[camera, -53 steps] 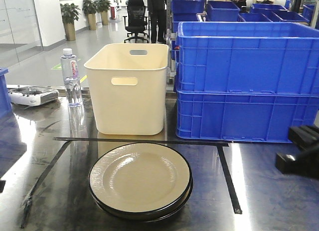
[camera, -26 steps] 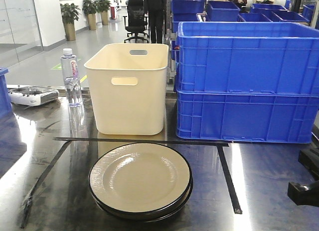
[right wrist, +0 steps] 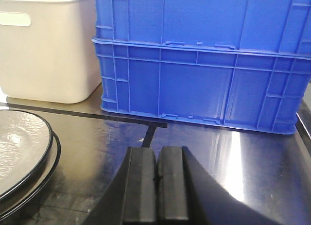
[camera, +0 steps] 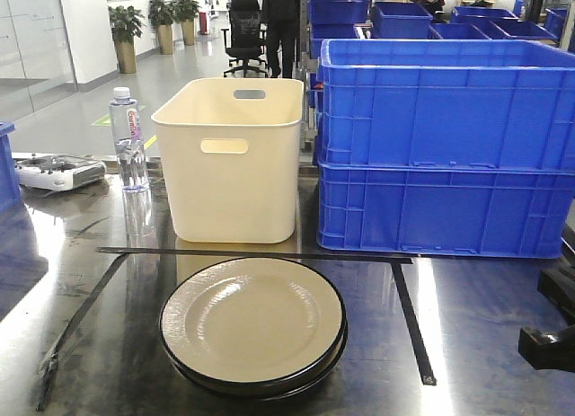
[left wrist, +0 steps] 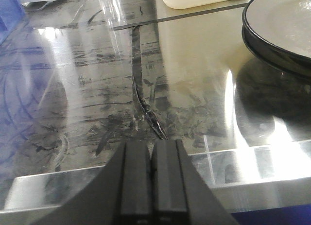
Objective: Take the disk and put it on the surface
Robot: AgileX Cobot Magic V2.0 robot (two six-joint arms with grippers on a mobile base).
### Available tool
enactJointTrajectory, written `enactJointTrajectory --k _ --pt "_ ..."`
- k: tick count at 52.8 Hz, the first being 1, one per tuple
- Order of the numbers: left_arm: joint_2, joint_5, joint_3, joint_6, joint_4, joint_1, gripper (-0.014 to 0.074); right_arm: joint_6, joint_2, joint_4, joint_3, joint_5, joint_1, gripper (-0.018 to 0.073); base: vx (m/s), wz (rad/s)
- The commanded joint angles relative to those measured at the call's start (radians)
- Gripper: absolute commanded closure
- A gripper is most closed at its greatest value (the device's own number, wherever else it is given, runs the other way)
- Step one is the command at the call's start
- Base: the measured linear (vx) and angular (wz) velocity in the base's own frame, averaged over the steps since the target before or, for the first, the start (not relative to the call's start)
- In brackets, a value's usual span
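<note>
**Plates stacked inside the taped outline, both arms idle**

A stack of cream plates with black rims [camera: 252, 324] sits on the dark, shiny metal worktop [camera: 476, 317], inside the rectangle marked by thin black tape [camera: 411, 319]. At least two plates show, one nested on the other. The stack lies just in front of a cream plastic bin [camera: 234, 160], with a strip of tape between them. To the bin's right stand two blue crates [camera: 445, 146], one on top of the other. A water bottle [camera: 130, 139] stands upright to the bin's left, and a white device [camera: 56, 172] lies further left on the worktop.

In the left wrist view, the left gripper [left wrist: 151, 159] has its fingers pressed together with nothing between them, well above the worktop near the left tape line; the plates appear at the upper right, well apart from it. In the right wrist view, the right gripper [right wrist: 157, 164] likewise has its fingers pressed together and empty, facing the lower blue crate, with the plates at the left edge. In the front view, part of the right arm [camera: 550, 331] shows at the right edge, apart from the plates.
</note>
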Motion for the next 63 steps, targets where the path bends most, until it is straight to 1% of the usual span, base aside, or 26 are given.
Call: enactJointTrajectory --k 1,5,11,16,23,32,33,36,63 --pt "-0.006 -0.075 -0.025 -0.003 -0.015 -0.008 0.0598 -0.008 -0.012 0.012 -0.030 0.021 -0.003 0.0571 0.00 0.00" --pt "-0.045 -0.089 -0.016 0.009 -0.002 -0.008 0.0598 -0.008 -0.012 0.012 -0.030 0.021 -0.003 0.0571 0.00 0.00" --pt "-0.177 -0.157 0.042 0.009 0.004 -0.008 0.0598 -0.008 -0.012 0.012 -0.030 0.021 -0.003 0.0571 0.00 0.00" --pt "-0.314 -0.180 0.138 0.008 0.011 -0.007 0.0598 -0.008 -0.012 0.012 -0.030 0.021 -0.003 0.0571 0.00 0.00" --pt "-0.499 -0.183 0.302 0.007 0.011 -0.007 0.0598 -0.008 -0.012 0.012 -0.030 0.021 -0.003 0.0571 0.00 0.00" --pt "-0.723 -0.199 0.475 -0.034 0.013 -0.007 0.0598 -0.008 -0.012 0.012 -0.030 0.021 -0.003 0.0571 0.00 0.00" --pt "-0.721 -0.197 0.478 -0.037 0.014 -0.007 0.0598 -0.008 -0.012 0.012 -0.030 0.021 -0.003 0.0571 0.00 0.00" --pt "-0.698 -0.144 0.469 -0.037 0.040 -0.006 0.0598 -0.008 -0.012 0.012 -0.027 0.021 -0.003 0.0571 0.00 0.00" --pt "-0.699 -0.135 0.471 -0.037 0.046 -0.006 0.0598 -0.008 -0.009 0.012 -0.030 0.021 -0.003 0.0571 0.00 0.00"
